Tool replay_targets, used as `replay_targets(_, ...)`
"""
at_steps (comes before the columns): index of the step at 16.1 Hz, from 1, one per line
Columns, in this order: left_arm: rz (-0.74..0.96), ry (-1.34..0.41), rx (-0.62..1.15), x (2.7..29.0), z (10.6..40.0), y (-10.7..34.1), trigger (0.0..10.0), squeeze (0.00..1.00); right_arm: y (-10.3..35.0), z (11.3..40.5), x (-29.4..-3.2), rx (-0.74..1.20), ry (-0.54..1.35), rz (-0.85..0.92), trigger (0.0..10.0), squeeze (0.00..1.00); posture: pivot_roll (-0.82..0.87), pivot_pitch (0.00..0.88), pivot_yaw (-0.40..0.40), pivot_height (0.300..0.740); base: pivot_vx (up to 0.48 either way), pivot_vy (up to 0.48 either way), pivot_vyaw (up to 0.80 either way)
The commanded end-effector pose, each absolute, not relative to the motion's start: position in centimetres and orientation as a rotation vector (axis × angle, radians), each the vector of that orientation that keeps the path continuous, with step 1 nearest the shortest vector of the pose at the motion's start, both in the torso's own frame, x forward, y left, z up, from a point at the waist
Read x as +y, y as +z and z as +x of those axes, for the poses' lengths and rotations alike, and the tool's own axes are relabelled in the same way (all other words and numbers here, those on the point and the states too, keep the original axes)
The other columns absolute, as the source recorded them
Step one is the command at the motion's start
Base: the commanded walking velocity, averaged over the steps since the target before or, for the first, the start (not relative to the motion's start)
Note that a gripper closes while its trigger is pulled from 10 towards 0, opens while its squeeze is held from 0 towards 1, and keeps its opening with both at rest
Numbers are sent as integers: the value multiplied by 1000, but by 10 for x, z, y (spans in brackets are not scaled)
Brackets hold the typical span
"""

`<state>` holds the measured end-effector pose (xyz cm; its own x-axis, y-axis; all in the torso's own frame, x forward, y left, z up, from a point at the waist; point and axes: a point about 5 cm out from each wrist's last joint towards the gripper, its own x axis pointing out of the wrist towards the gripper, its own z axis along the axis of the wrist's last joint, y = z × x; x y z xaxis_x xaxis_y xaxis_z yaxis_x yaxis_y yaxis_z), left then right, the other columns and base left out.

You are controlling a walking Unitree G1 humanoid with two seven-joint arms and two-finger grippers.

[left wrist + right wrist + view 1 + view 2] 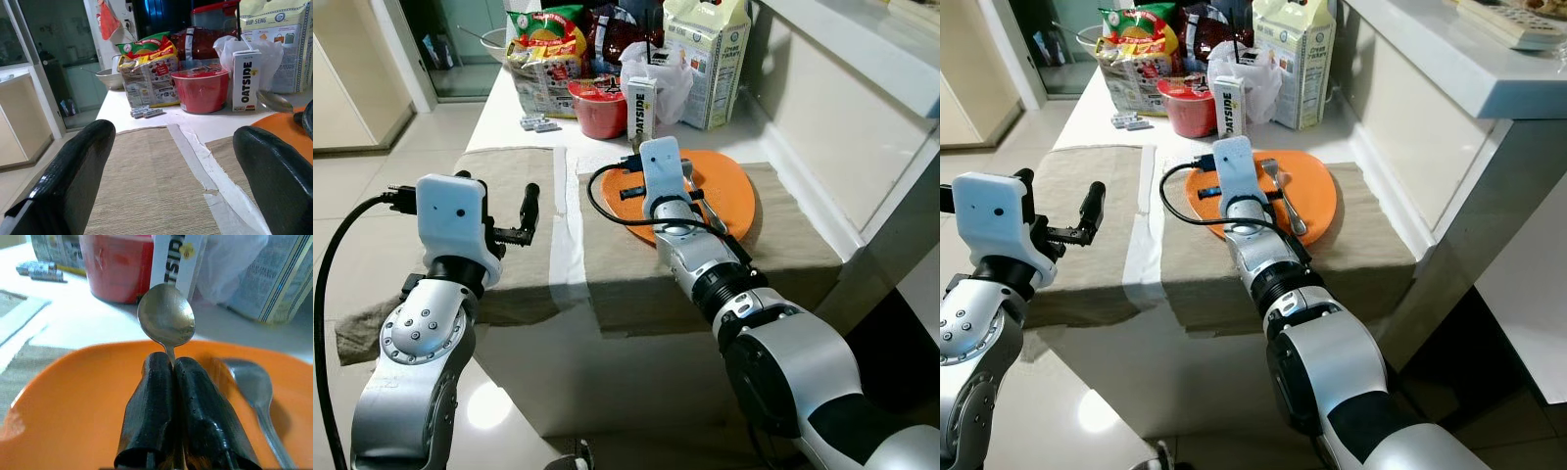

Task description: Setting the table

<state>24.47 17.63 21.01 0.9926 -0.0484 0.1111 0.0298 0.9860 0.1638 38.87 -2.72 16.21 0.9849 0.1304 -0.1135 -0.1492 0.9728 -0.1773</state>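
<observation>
A: Holding item one: spoon, pinched by its thin neck between the closed fingers of the right gripper, bowl upright above the orange plate. Item two: fork, lying on the plate just beside it.

B: Left gripper?

A: Fingers spread wide, nothing in them, hovering over the bare left placemat.

B: Risks?

A: Grip sits on a narrow, smooth stem; I judge the spoon may swivel or slide out on a quick swing. Carton, red bowl and plastic bag stand close behind the plate; a forward drift could knock them. A low pass could nudge the fork.
</observation>
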Motion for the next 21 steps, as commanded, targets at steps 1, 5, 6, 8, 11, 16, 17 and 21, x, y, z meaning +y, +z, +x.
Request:
replay_targets(1, 173, -37, -114, 177, 247, 210, 10000, 0, 176, 390, -22, 32, 148, -189, 0, 0, 4, 0, 47, 740, 0, 0, 0)
replay_targets(5, 180, -31, -115, 177, 249, 208, 10000, 0, 218, 395, -18, -179, 161, -151, 0, 0, 0, 0, 49, 740, 0, 0, 0)
replay_targets(6, 180, -27, -113, 177, 249, 207, 10000, 0, 231, 395, -20, -252, 163, -137, 0, 0, -2, 0, 50, 740, 0, 0, 0)
replay_targets(8, 181, -18, -112, 178, 251, 205, 10000, 0, 249, 392, -26, -389, 156, -133, 0, 0, -8, 0, 51, 740, 0, 0, 0)
replay_targets(11, 190, 2, -105, 182, 253, 198, 10000, 0, 268, 379, -47, -617, 106, -179, 0, 0, -19, 0, 48, 740, 0, 0, 0)
replay_targets(16, 212, 35, -121, 186, 255, 192, 10000, 0, 271, 339, -66, -914, 49, -228, 0, 4, -36, 0, 42, 740, 0, 0, 0)
replay_targets(17, 212, 46, -125, 187, 256, 189, 10000, 0, 263, 327, -71, -948, 42, -259, 0, 0, -40, 0, 42, 740, 0, 0, 0)
replay_targets(21, 217, 71, -156, 190, 252, 187, 10000, 0, 224, 310, -95, -882, 61, -383, 0, 12, -44, 0, 38, 740, 0, 0, 0)
